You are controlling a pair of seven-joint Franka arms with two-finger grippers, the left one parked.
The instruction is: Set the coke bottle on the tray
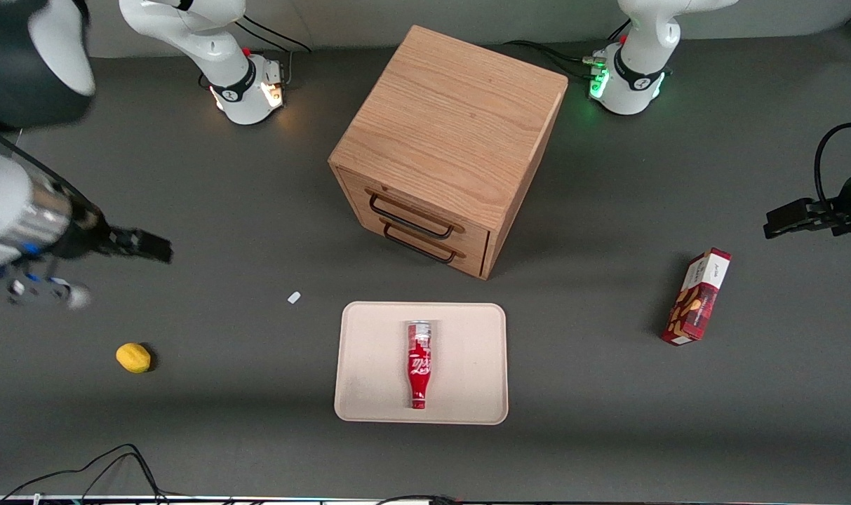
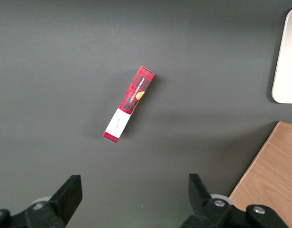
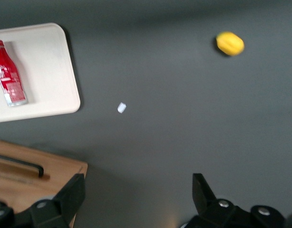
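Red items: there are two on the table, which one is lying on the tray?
The coke bottle, lying flat on the tray. The red snack box is on bare table; the gripper is open.

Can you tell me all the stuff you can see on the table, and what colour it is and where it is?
Small slim red coke bottle: one, red with white lettering, lying flat on the middle of the tray.
Large flat cream-beige tray: one, cream-beige, on the table, nearer the front camera than the drawer cabinet.
Wooden two-drawer cabinet with black handles: one, light brown, middle of the table.
Red rectangular snack box: one, red plaid, toward the parked arm's end of the table.
Small yellow lemon-like fruit: one, yellow, toward the working arm's end.
Tiny white scrap: one, white, on the table between the fruit and the tray.
Right arm's gripper: one, black, open and empty, above the table, well clear of the tray.
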